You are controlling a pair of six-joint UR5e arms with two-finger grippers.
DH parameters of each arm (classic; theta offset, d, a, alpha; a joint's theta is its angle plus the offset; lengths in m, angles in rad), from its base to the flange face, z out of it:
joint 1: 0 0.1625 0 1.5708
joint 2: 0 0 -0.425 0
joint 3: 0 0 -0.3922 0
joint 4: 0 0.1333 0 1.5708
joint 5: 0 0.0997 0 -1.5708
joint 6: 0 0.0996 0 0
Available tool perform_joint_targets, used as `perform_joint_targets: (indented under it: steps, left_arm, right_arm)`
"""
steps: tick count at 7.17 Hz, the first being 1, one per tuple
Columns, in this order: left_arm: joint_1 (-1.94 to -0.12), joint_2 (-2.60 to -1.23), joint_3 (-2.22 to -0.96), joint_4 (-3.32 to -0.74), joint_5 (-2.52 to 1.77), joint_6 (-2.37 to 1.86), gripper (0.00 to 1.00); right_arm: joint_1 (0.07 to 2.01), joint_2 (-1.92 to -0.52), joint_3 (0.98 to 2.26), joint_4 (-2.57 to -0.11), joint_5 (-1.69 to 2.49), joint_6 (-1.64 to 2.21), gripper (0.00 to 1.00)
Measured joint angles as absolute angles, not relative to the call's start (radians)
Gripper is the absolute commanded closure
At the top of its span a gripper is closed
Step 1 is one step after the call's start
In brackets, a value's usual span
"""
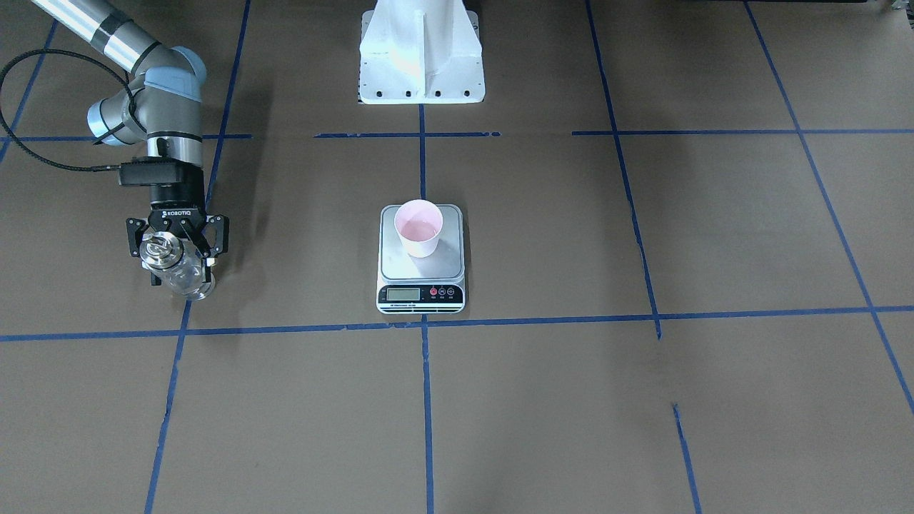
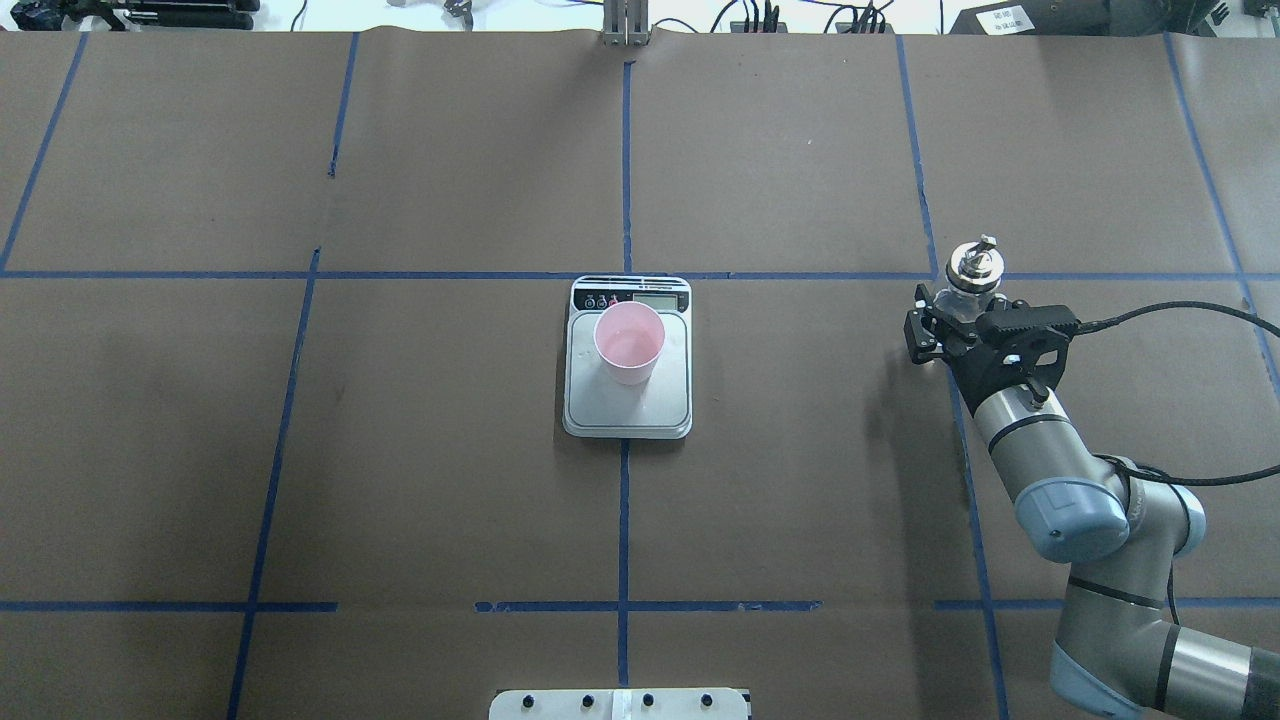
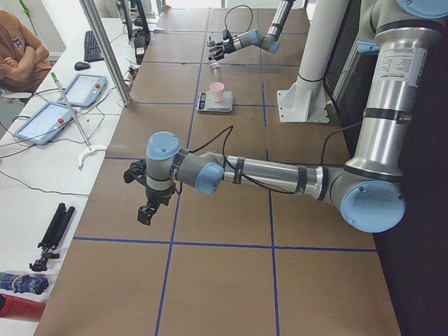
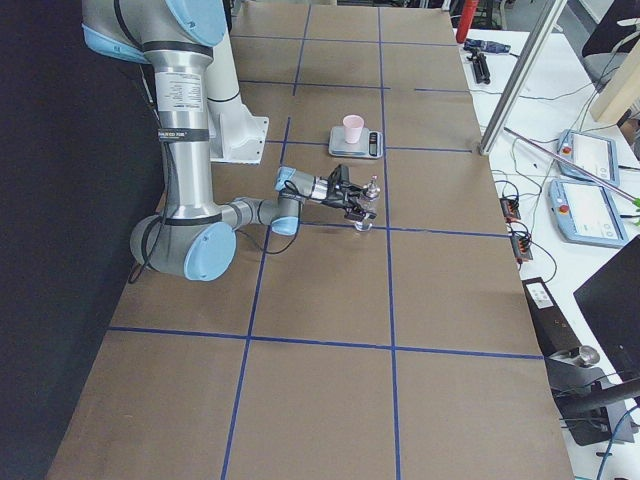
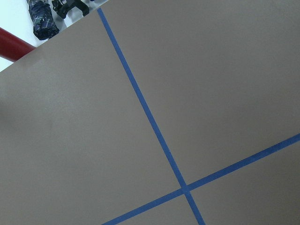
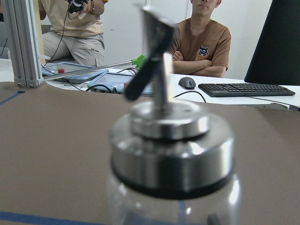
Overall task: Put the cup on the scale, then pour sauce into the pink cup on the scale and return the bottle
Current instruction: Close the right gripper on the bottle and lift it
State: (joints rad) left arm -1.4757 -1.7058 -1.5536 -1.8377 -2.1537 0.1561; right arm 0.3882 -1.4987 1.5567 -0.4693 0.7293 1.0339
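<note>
The pink cup (image 1: 419, 228) stands upright on the far part of the scale's silver platform (image 1: 421, 268), in the overhead view too (image 2: 629, 343). Its inside bottom shows a faint shine. My right gripper (image 1: 180, 275) is shut on the clear glass bottle (image 1: 171, 260), upright, at or just above the table, well off to the scale's side. The bottle's silver collar and spout (image 2: 974, 265) stick out past the gripper and fill the right wrist view (image 6: 171, 154). My left gripper (image 3: 145, 212) hangs over bare table far from the scale; it is open.
The white robot base (image 1: 421, 53) stands behind the scale. Blue tape lines (image 1: 426, 325) grid the brown table. Side benches hold tablets (image 3: 77, 89) and cables. Seated people (image 6: 201, 44) are beyond the table's end.
</note>
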Motion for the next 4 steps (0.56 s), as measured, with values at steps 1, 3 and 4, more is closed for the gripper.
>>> perform_joint_targets:
  steps: [1, 3, 4]
  left_arm:
    - [-1.476, -1.706, -1.554, -1.838, -2.154, 0.156, 0.0]
    - [-1.477, -1.708, -1.554, -1.838, -2.154, 0.155, 0.0]
    - [-1.477, -1.709, -1.556, -1.838, -2.154, 0.155, 0.0]
  right_arm:
    - [0.39, -1.5, 1.557, -0.462, 0.73, 1.024, 1.0]
    - [0.413, -1.504, 1.581, -0.439, 0.757, 0.986, 1.0]
    - [0.437, -1.513, 1.611, -0.432, 0.788, 0.935, 1.0]
